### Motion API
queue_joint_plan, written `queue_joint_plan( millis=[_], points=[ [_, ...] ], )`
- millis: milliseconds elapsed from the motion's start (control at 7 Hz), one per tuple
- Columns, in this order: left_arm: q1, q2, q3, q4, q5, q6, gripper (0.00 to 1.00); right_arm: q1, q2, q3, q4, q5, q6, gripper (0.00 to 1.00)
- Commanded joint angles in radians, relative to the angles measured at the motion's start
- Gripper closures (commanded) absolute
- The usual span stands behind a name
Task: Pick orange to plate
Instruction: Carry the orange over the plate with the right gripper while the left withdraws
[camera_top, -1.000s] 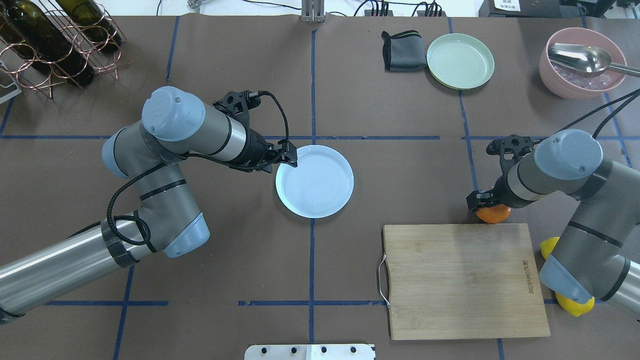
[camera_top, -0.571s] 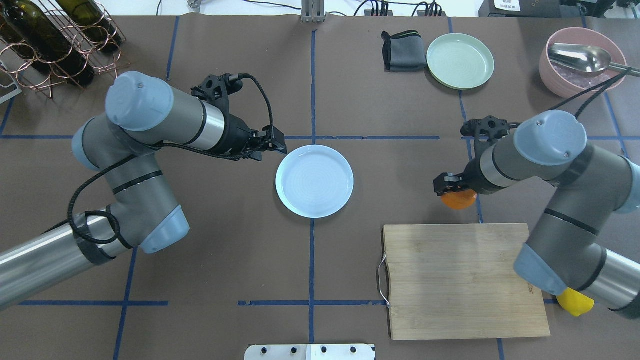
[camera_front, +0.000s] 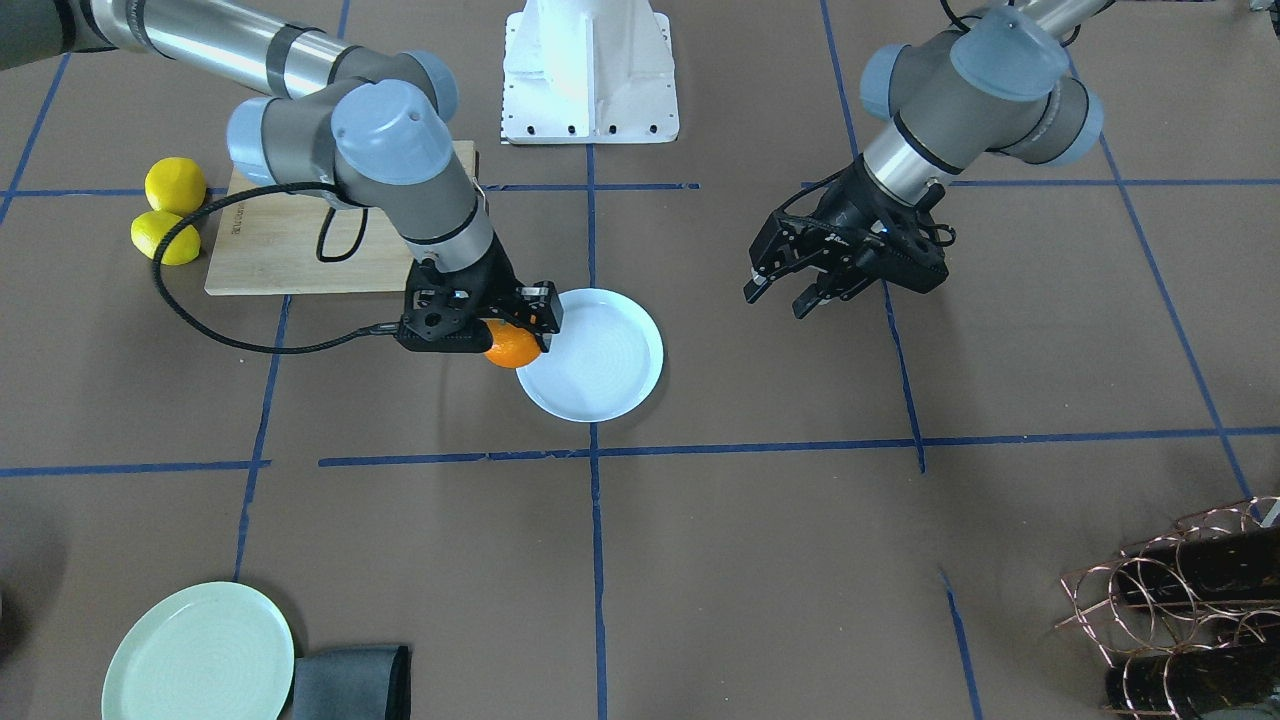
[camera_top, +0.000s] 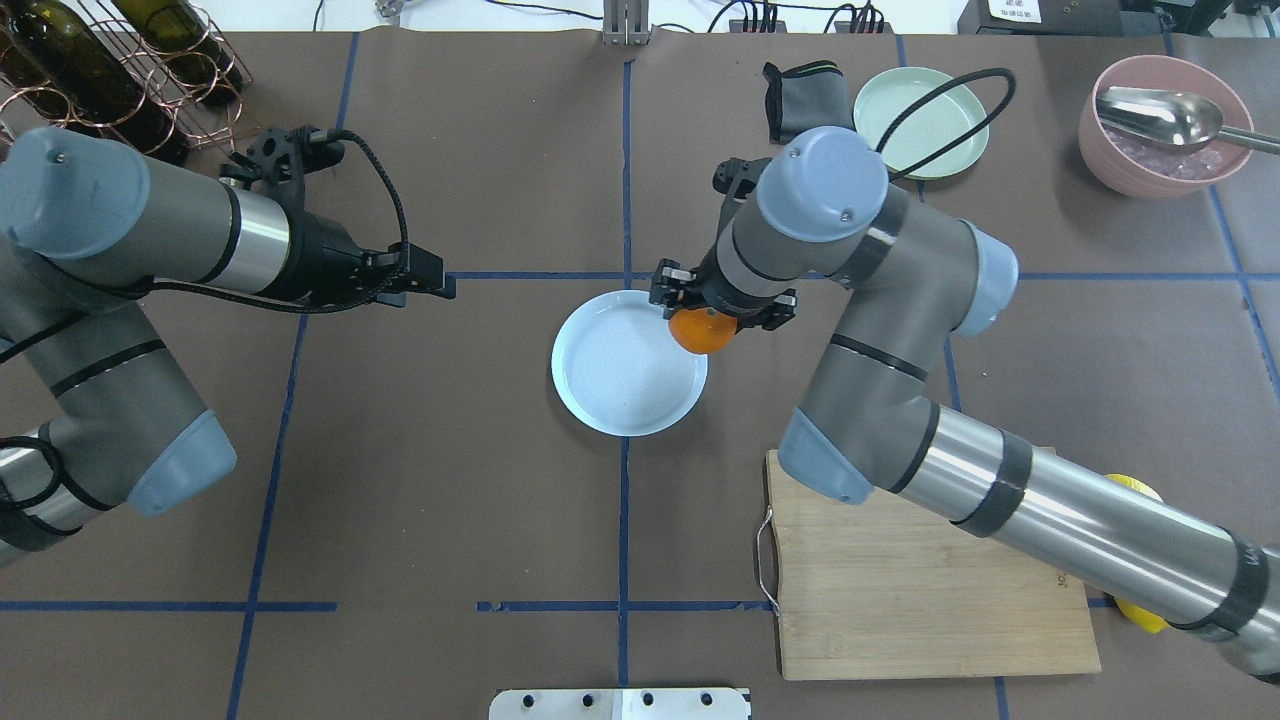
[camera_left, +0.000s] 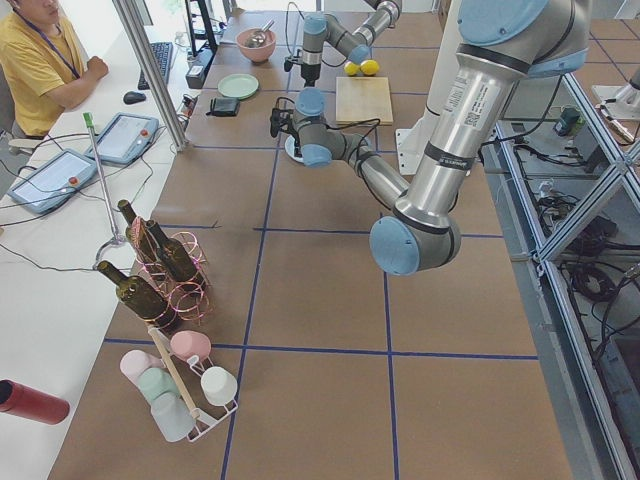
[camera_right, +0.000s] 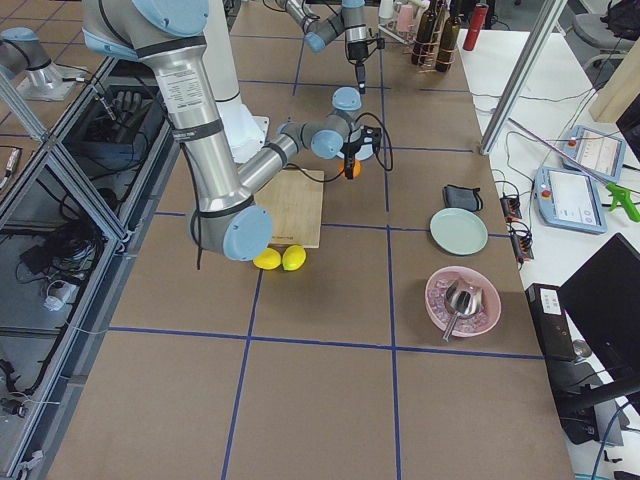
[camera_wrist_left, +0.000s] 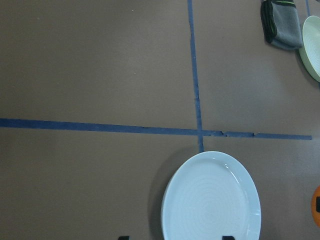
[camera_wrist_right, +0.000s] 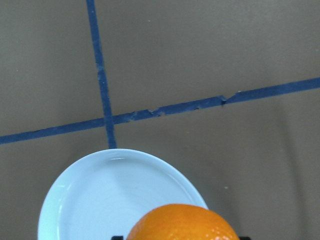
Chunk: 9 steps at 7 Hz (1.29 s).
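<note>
The orange (camera_top: 702, 333) is gripped by my right gripper (camera_top: 720, 306), which is shut on it at the right rim of the pale bluish-white plate (camera_top: 620, 372). From the front, the orange (camera_front: 512, 346) overlaps the plate's (camera_front: 600, 362) edge nearest the board. In the right wrist view the orange (camera_wrist_right: 182, 223) fills the bottom, with the plate (camera_wrist_right: 95, 200) above and to its left. My left gripper (camera_front: 780, 298) hangs open and empty, well off the plate's other side. The left wrist view shows the plate (camera_wrist_left: 211, 200).
A wooden cutting board (camera_top: 930, 570) lies near the right arm, two yellow lemons (camera_front: 170, 210) beside it. A pale green plate (camera_top: 920, 122), grey cloth (camera_top: 805, 102) and pink bowl with a spoon (camera_top: 1165, 125) stand at the far right. A bottle rack (camera_top: 110, 80) is far left.
My right arm has swung left with the orange, from beside the cutting board to the plate's right rim. My left arm has drawn back leftwards, away from the plate.
</note>
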Motion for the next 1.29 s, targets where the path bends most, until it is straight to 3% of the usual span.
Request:
queue_joint_plan(
  millis=[0, 286, 714, 1000, 1143],
  points=[
    [-0.004, 0.02, -0.007, -0.002, 0.0, 0.01, 0.28, -0.079, 0.072, -0.084, 0.02, -0.117, 0.056, 1.0],
    [0.001, 0.014, -0.004, -0.002, 0.0, 0.009, 0.27, -0.088, 0.089, -0.133, 0.023, -0.122, 0.056, 0.97],
    [0.002, 0.01, 0.002, -0.002, 0.0, 0.009, 0.27, -0.101, 0.094, -0.164, 0.044, -0.129, 0.055, 0.82],
    [0.004, 0.007, 0.004, -0.002, 0.0, 0.009, 0.27, -0.105, 0.103, -0.184, 0.044, -0.138, 0.055, 0.51],
    [0.004, 0.007, 0.004, -0.002, 0.0, 0.009, 0.27, -0.105, 0.103, -0.184, 0.044, -0.138, 0.055, 0.1]
  ],
)
